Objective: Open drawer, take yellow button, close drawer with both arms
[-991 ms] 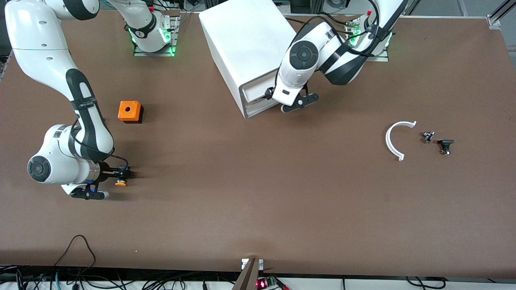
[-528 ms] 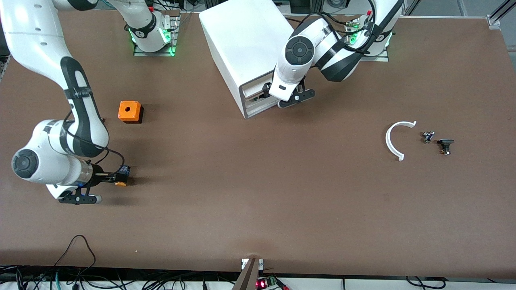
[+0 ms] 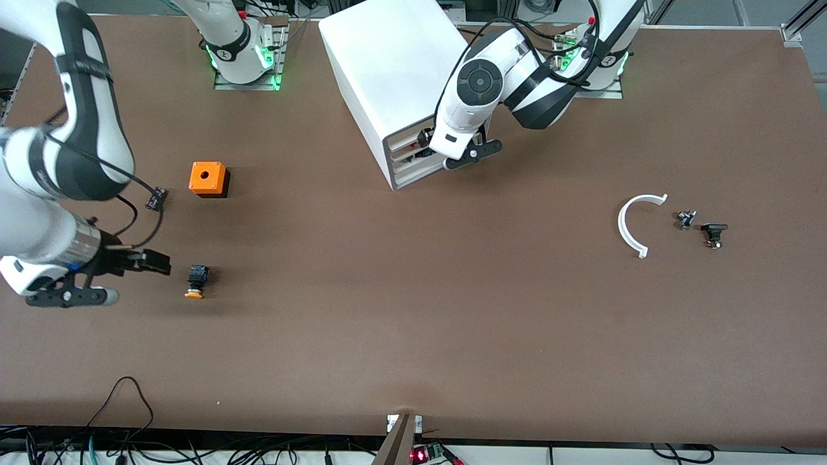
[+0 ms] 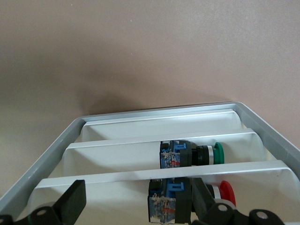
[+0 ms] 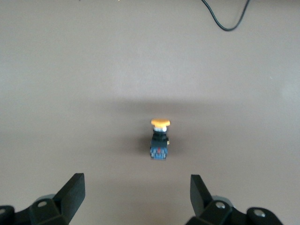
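Note:
The button (image 3: 196, 282), orange-yellow cap and black body, lies on its side on the table, nearer to the front camera than the orange cube. My right gripper (image 3: 158, 261) is open and empty, a short way from it toward the right arm's end. In the right wrist view the button (image 5: 160, 138) lies apart from my open right gripper (image 5: 136, 190). The drawer (image 3: 406, 137) of the white cabinet (image 3: 394, 61) is open. My left gripper (image 3: 424, 139) is at the cabinet's front. In the left wrist view the left gripper (image 4: 138, 206) is open and holds nothing.
The orange cube with a hole (image 3: 208, 179) stands farther from the front camera than the button. A white curved piece (image 3: 636, 223) and two small black parts (image 3: 686, 219) (image 3: 714, 234) lie toward the left arm's end. Green-capped (image 4: 216, 153) and red-capped (image 4: 227, 191) buttons sit in the cabinet's slots.
My right gripper has let go of the button and drawn back toward the right arm's end. My left gripper has stayed by the open drawer of the cabinet.

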